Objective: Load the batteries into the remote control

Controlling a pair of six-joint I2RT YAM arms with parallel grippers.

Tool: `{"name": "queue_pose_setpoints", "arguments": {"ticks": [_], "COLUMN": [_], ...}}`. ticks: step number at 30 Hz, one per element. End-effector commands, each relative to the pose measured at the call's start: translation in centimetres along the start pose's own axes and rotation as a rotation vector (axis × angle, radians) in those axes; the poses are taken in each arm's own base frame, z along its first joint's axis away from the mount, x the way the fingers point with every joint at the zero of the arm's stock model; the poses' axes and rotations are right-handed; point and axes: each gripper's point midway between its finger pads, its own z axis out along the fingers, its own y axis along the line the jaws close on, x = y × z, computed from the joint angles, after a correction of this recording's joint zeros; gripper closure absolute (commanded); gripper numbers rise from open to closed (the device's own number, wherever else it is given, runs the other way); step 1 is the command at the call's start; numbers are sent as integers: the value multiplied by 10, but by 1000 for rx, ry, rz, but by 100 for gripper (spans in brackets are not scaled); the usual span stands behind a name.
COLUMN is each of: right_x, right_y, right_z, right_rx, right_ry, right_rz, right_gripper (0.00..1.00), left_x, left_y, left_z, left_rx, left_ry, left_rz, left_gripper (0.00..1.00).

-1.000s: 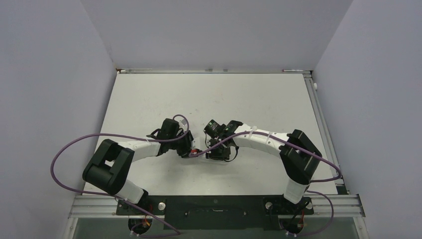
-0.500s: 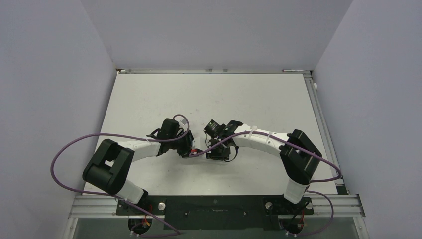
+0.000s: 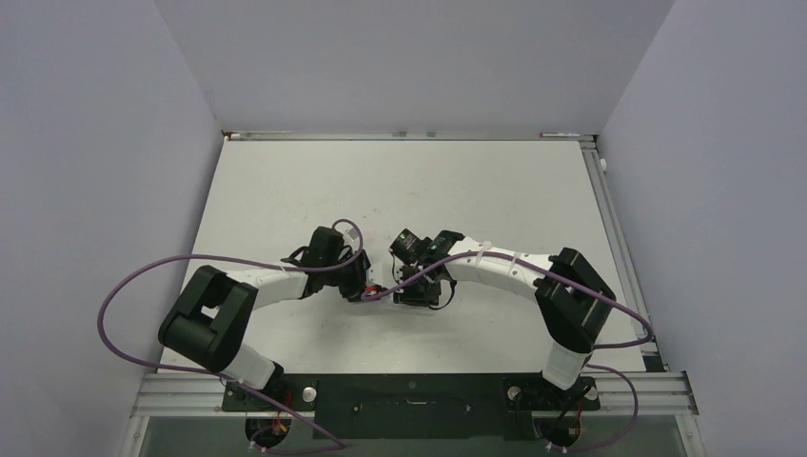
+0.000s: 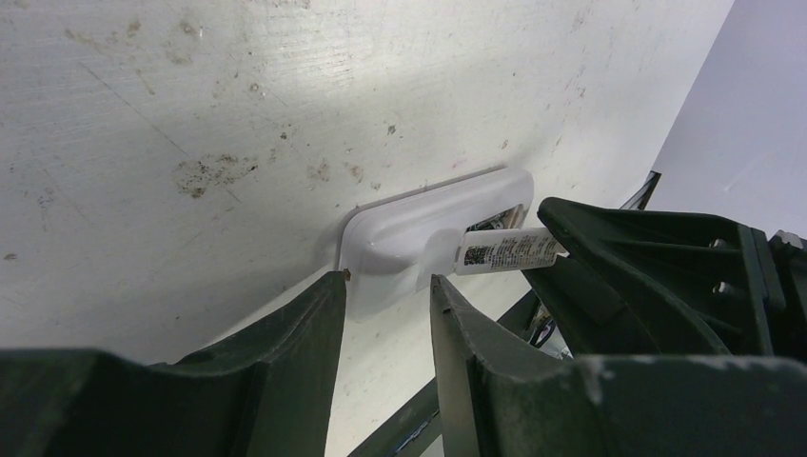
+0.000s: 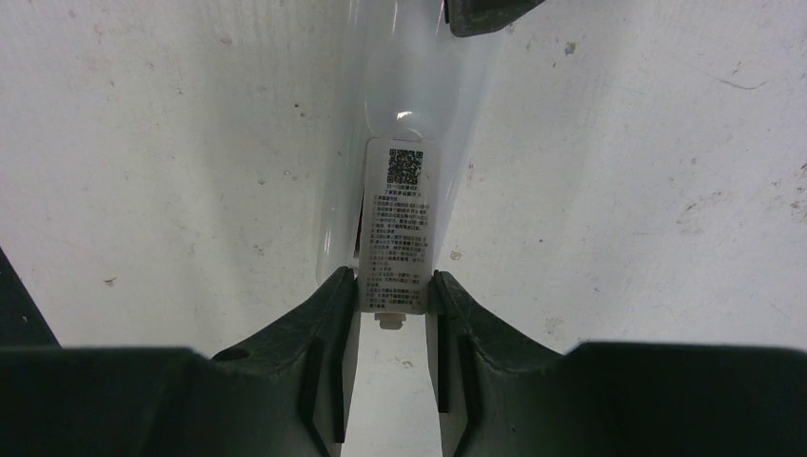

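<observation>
Seen from above, the two arms bend inward and meet near the middle of the pale desk (image 3: pixel 428 190). The left end effector (image 3: pixel 364 286) and the right end effector (image 3: pixel 404 284) face each other, almost touching. The remote control (image 3: pixel 377 284) shows only as a small white patch between them. It is too small here to tell how either end effector stands.

In the left wrist view, the remote control lies flat on the scuffed desk with its back face up. It runs away from the camera toward the upper right. Its near, rounded end sits between the two dark fingers (image 4: pixel 285 352) of the left end effector, which press against its sides and grip it. At the far end the battery slot (image 4: pixel 497 219) is open; what is inside cannot be made out. A small white cover (image 4: pixel 504 252) with a printed label lies slanted over that slot. One end rests on the remote control and the other is held in the black right end effector.

In the right wrist view, the right end effector is closed on the near end of the cover, one finger (image 5: pixel 328 333) on each long edge. The label with its square code faces up. Beyond the cover, the remote control runs straight up the picture, lying on the desk. A dark fingertip of the left end effector shows at its far end.
</observation>
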Motion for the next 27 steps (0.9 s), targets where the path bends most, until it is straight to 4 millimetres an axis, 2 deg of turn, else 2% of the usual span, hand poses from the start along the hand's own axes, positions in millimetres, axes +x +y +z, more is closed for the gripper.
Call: {"name": "queue_pose_setpoints", "arguments": {"ticks": [1, 12, 27], "right_x": [-3, 0, -8], "right_y": [-3, 0, -8], "right_z": [-12, -11, -4], "right_rx": [36, 30, 24], "right_ry": [-25, -23, -20], "right_rz": [4, 6, 19], "right_gripper": [92, 92, 91], "left_x": [-5, -4, 5], "left_y": [-9, -9, -12], "left_z": [3, 4, 11], "left_rx": [37, 40, 41], "left_ry": [-10, -1, 34], "left_rz": [38, 39, 60], "left_gripper": [65, 66, 66]}}
